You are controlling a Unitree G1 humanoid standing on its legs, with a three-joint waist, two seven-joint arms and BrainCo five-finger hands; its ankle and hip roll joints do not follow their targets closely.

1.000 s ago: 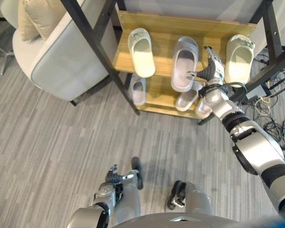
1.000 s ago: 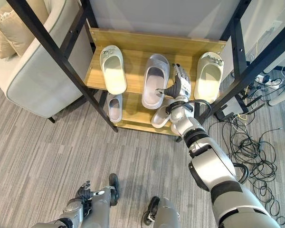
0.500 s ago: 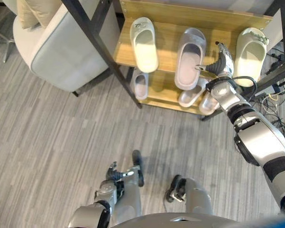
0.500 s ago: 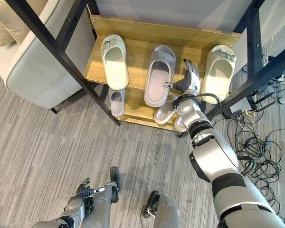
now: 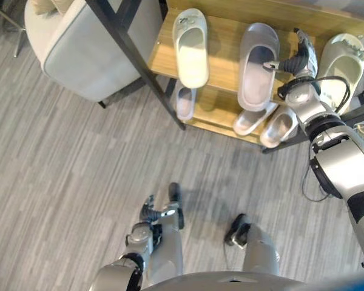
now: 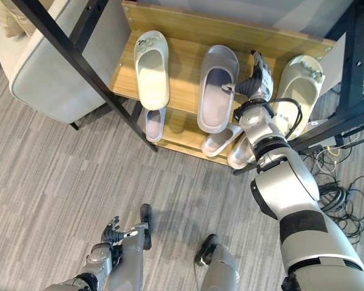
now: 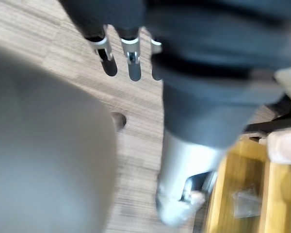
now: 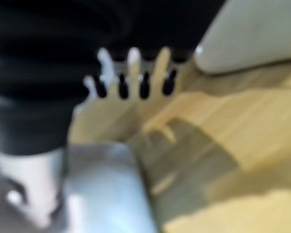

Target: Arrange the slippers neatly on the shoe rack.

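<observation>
Right robot hand (image 6: 258, 82) reaches over the top shelf of the shoe rack (image 6: 185, 36), between the grey slipper (image 6: 216, 88) in the middle of that shelf and the cream slipper (image 6: 298, 90) at the shelf's right end. Its fingers point toward the back edge and look fairly straight, and its thumb appears to touch the grey slipper's right side, though the wrist view is too blurred to tell whether anything is pinched. A second cream slipper (image 5: 191, 47) lies toward the left end of the top shelf, its toe toward the back edge like the others. On the lower shelf a small grey slipper (image 5: 185, 103) sits at the left, and two pale slippers (image 5: 266, 123) lie side by side at the right, angled, near the front edge. Left robot hand (image 5: 148, 210) hangs low over the grey floor (image 5: 60, 176) with relaxed, spread fingers, holding nothing. An upholstered armchair (image 5: 88, 42) stands just left of the rack.
</observation>
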